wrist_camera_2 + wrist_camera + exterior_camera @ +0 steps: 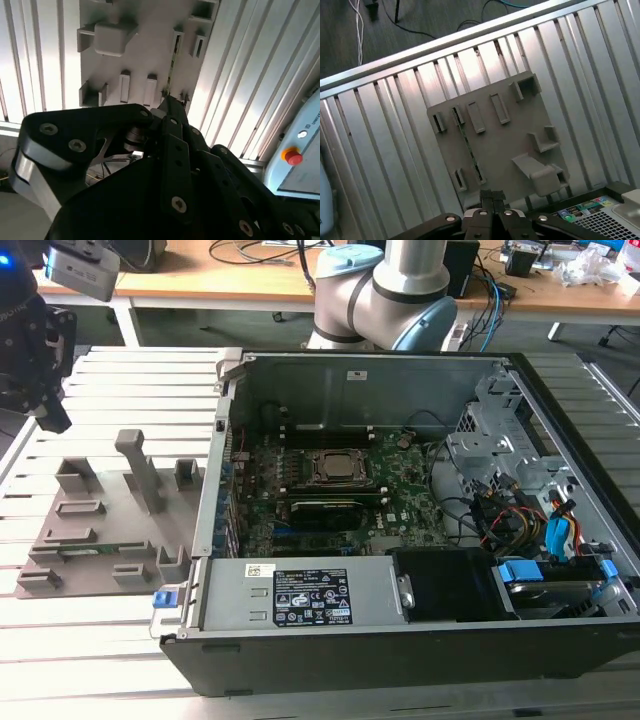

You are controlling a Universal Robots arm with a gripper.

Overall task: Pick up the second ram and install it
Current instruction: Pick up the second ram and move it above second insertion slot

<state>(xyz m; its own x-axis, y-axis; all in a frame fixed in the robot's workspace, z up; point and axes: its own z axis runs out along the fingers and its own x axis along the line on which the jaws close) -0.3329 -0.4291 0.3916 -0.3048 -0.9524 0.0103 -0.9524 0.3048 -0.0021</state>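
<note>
Seeing, in the exterior view, the gripper (55, 420) hanging well above the grey tray (100, 530), off toward the exterior view's left of it and touching nothing. Finding the second ram (95, 551) standing on edge, low in the tray, on its near side, well apart from the gripper. Noting the open computer case (400, 670) just beside the tray on the exterior view's right, with both on the slatted table (90, 640).

Looking past the gripper (171, 100) in the second wrist view: fingertips pinched together, gripping nothing, pointing toward the tray (150, 30). Making out the second ram (172, 62) as a thin edge between the tray's small upright blocks.

Catching the gripper (493, 195) in the first wrist view, tips closed on themselves above the tray (505, 145). Tracing the second ram (468, 147) as a thin dark line along the tray between paired blocks, with a corner of the computer case (607, 212) just beside the tray.
</note>
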